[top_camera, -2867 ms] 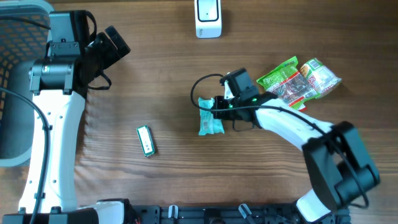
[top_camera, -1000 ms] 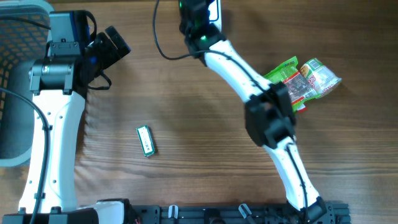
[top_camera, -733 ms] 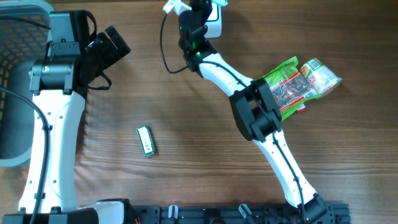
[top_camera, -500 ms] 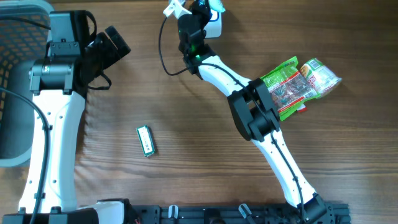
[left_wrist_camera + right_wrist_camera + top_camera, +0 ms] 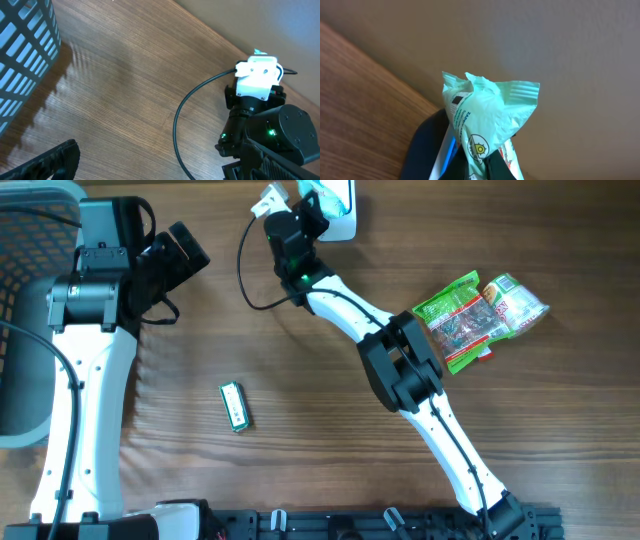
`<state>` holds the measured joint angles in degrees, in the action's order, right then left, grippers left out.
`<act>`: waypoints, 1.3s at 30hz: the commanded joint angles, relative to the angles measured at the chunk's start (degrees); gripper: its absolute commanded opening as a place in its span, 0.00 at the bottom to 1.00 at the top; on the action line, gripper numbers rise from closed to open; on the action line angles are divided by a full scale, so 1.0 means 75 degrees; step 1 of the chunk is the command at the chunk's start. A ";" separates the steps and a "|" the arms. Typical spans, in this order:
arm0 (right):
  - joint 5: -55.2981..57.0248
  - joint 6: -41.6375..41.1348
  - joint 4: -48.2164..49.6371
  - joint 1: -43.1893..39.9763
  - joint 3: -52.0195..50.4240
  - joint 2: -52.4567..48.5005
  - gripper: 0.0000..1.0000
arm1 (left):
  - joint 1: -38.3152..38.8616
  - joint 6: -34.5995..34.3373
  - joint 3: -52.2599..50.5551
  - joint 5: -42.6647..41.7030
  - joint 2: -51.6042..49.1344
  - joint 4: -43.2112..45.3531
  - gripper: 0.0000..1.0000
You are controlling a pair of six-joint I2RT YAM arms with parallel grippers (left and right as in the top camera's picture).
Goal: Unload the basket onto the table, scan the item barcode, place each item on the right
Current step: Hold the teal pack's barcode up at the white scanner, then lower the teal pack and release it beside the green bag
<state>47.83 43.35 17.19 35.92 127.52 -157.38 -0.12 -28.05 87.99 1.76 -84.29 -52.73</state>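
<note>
The item is a mint-green snack packet [image 5: 490, 110] with a small black mark near its crumpled top. My right gripper [image 5: 487, 169] is shut on its lower end. From overhead, the right gripper [image 5: 303, 210] holds the packet [image 5: 311, 192] at the table's far edge, right beside the white scanner [image 5: 343, 210]. In the right wrist view the scanner [image 5: 447, 152] shows white with a blue glow just behind the packet. My left gripper [image 5: 186, 248] stands open and empty at the far left, both fingers [image 5: 50, 162] showing in its wrist view.
Green snack packets [image 5: 478, 310] lie in a pile at the right. A small green bar [image 5: 233, 405] lies left of centre. A grey mesh basket [image 5: 18, 330] stands at the left edge, also seen as basket [image 5: 25, 45]. The right arm's black cable [image 5: 182, 125] loops over the wood.
The right arm carried the packet from the table's middle up to the scanner at the far edge. Over the last second its wrist swung a little left. The left arm has not moved.
</note>
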 commanded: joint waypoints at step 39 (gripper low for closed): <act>-0.6301 -0.6041 -1.2762 -0.0921 -0.0096 0.4809 0.04 | -0.0035 0.0143 0.0114 -0.0032 0.0137 0.0017 1.00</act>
<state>20.97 6.92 -70.57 32.23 128.40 -119.85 -0.12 -28.05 87.99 1.76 -84.29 -52.75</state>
